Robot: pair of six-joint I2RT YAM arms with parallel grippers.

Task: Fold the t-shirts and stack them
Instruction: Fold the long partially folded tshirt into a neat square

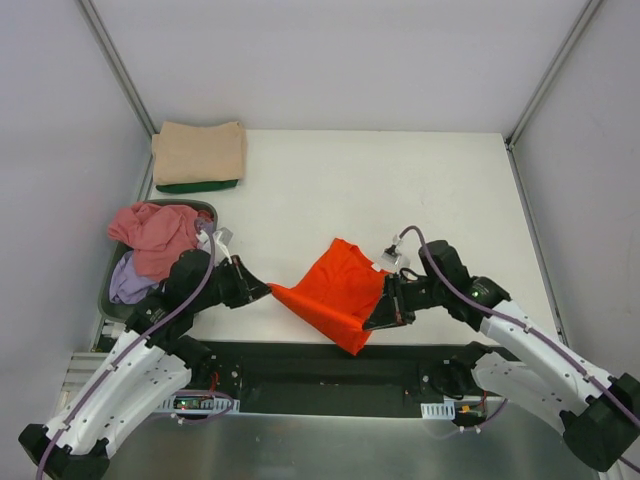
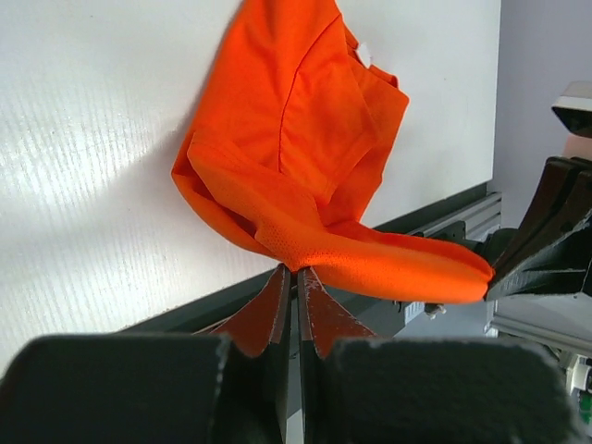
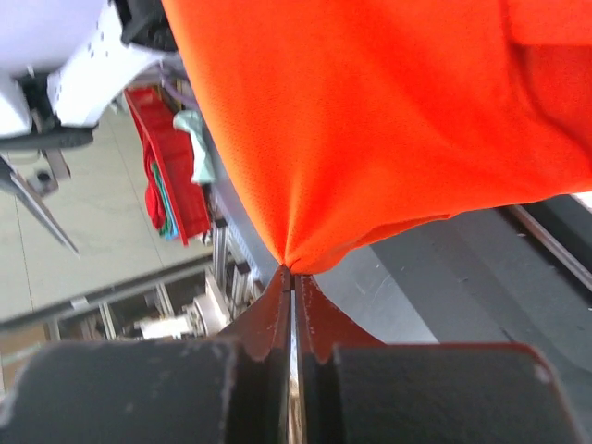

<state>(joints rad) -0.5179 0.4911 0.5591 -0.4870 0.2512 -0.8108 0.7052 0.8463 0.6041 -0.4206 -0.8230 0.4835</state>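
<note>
orange t-shirt (image 1: 340,290) held stretched just right of the basket (image 1: 104,298) | left gripper (image 1: 268,290) pinched closed on its basket-side corner | right gripper (image 1: 375,318) clamped on its far corner | tan t-shirt (image 1: 199,152) folded beyond the basket

Right of the basket (image 1: 108,298), the orange shirt (image 1: 338,288) is pinched by the left gripper (image 1: 266,290) at its basket-side corner and by the right gripper (image 1: 376,317) at its far side.
</note>
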